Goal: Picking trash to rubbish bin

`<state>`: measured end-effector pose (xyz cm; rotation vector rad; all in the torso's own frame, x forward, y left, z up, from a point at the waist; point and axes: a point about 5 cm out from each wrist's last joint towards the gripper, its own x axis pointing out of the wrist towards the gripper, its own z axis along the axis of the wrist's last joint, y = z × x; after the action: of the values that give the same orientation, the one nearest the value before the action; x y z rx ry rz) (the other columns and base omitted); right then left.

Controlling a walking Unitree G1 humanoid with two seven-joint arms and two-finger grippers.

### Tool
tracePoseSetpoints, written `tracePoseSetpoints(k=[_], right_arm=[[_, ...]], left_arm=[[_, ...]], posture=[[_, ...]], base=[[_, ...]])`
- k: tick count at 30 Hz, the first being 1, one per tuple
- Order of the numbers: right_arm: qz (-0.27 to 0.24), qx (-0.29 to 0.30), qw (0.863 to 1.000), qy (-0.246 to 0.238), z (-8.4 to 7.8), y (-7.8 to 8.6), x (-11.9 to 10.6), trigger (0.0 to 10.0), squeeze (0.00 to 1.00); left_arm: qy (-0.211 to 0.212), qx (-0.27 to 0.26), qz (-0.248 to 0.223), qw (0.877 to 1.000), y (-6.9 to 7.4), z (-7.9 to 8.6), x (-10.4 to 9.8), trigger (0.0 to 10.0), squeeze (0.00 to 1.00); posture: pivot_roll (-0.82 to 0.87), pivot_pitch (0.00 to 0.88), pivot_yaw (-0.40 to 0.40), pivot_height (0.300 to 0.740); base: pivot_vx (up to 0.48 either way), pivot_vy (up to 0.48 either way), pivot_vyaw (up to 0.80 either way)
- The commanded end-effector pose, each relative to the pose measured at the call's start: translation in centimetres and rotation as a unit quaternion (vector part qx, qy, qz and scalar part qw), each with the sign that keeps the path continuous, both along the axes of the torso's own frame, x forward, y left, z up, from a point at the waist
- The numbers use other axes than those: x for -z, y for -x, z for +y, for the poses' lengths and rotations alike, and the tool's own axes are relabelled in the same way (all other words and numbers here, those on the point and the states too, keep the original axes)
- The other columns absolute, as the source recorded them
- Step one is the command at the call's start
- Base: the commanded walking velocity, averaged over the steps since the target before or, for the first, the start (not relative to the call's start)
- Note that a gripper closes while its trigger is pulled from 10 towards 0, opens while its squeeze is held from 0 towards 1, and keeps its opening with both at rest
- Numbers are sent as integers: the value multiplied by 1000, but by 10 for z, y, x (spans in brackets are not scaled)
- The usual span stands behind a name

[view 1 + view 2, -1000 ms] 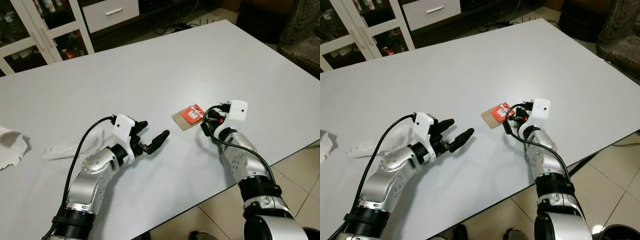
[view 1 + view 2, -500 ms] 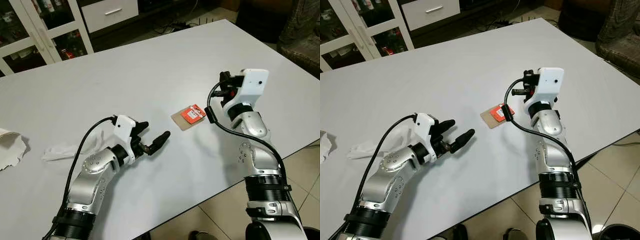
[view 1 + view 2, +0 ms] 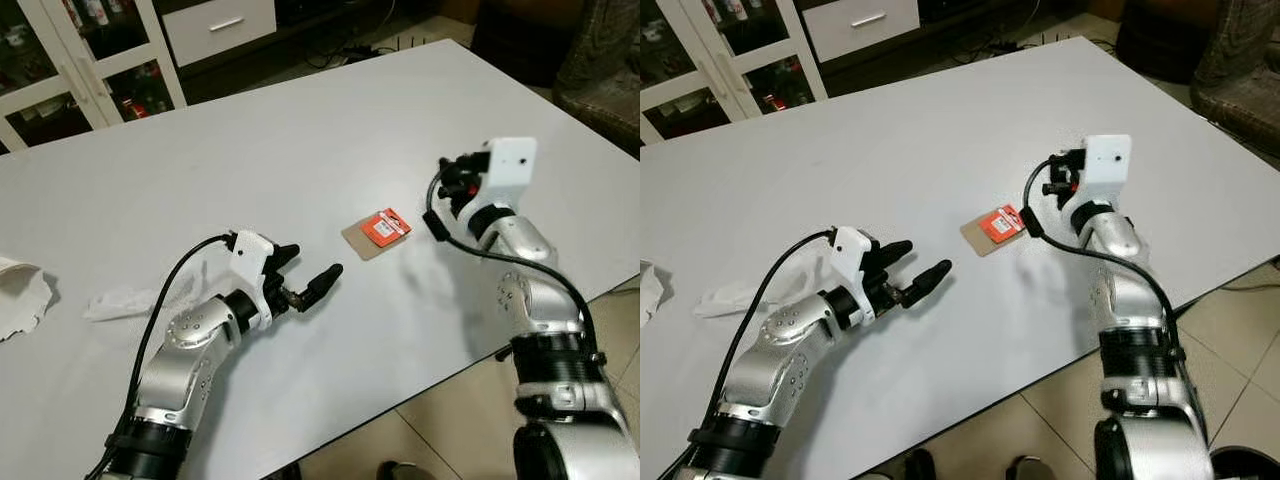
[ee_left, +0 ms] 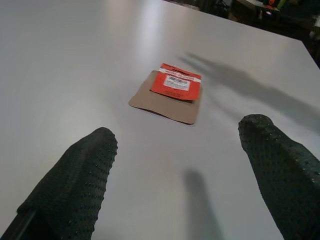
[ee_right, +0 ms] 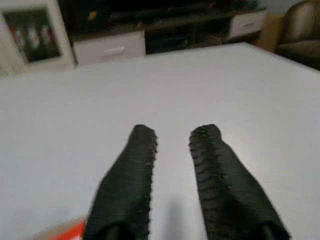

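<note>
A flat piece of trash, a brown card with a red label (image 3: 377, 232), lies on the white table (image 3: 330, 120). My left gripper (image 3: 306, 264) rests low over the table to the card's left, open, with the card (image 4: 172, 92) straight ahead between its fingers (image 4: 75, 180). My right gripper (image 3: 448, 178) hovers above the table just right of the card. Its fingers (image 5: 135, 170) stand a narrow gap apart with nothing between them. A corner of the card (image 5: 70, 231) peeks below them.
A crumpled white tissue (image 3: 125, 300) lies behind my left arm, and more white paper (image 3: 20, 295) sits at the table's left edge. A white glass-door cabinet (image 3: 90, 60) stands beyond the table, a dark armchair (image 3: 600, 60) at the right. Tiled floor (image 3: 440, 420) lies past the near edge.
My right gripper came up off the card, rose high, then dropped a little and drew to the right. The card stayed on the table. My left arm held still.
</note>
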<state>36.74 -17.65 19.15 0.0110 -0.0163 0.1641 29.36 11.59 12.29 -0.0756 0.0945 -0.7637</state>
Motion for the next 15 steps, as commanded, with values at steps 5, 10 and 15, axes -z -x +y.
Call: tracePoseSetpoints(k=[5, 10, 15], right_arm=[[37, -38, 999, 12, -5, -7, 3, 10000, 1000], [65, -75, 995, 14, -8, -14, 2, 10000, 1000], [89, -113, 989, 18, -6, -19, 5, 10000, 1000]], left_arm=[[-4, 1, 3, 1000, 5, 4, -1, 10000, 0], [-6, -2, 5, 1000, 8, 6, 0, 10000, 0], [-4, -4, 7, 1000, 10, 4, 0, 10000, 0]], posture=[[-32, 153, 74, 740], [-23, 161, 70, 740], [-21, 164, 61, 740]], base=[[0, 0, 0], [0, 0, 0], [0, 0, 0]])
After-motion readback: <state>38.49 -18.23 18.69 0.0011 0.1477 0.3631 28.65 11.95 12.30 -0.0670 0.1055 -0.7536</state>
